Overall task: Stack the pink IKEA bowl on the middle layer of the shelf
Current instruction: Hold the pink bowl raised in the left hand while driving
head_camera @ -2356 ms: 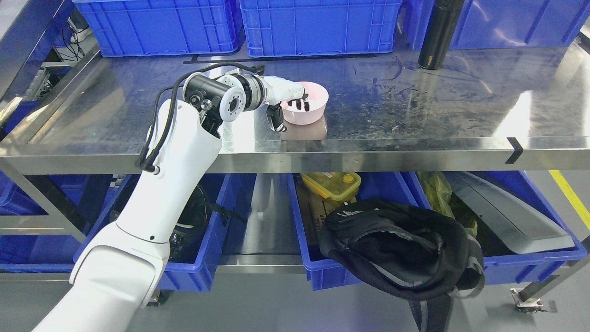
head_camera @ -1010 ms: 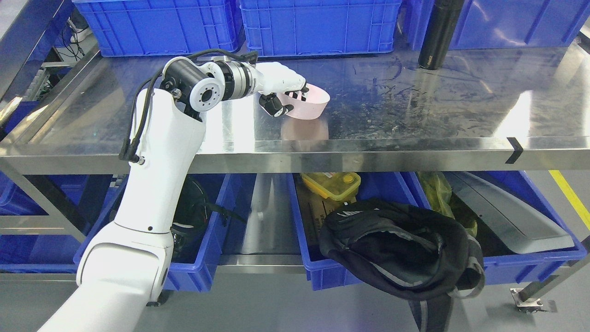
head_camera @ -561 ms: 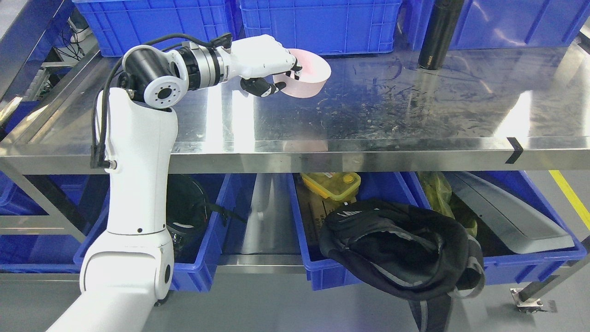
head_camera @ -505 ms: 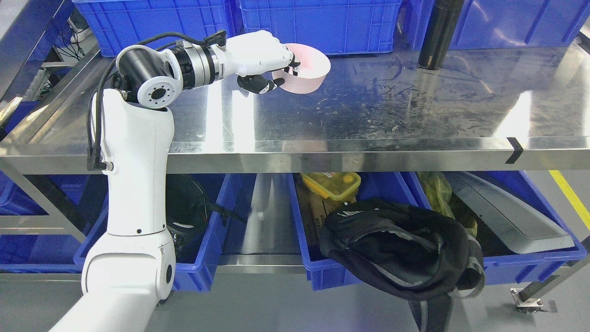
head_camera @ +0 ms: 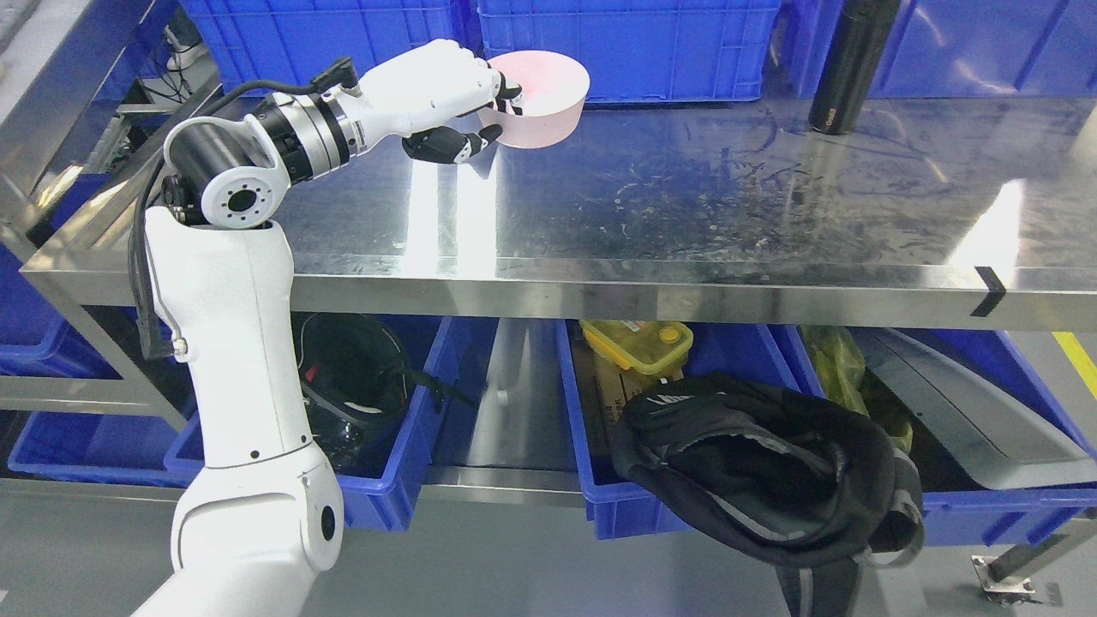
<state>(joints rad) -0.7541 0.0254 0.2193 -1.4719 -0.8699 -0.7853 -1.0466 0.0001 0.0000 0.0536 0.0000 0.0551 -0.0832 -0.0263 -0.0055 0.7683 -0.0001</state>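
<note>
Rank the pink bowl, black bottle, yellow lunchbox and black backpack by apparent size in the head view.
1. black backpack, by far the largest
2. black bottle and pink bowl look alike; the bottle is cut off at the top
3. yellow lunchbox, partly hidden

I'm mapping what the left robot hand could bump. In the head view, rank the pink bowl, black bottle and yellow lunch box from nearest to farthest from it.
From the left robot hand:
1. Pink bowl, held in its grasp.
2. Yellow lunch box, below the shelf top, in a blue bin.
3. Black bottle, far right at the back.
</note>
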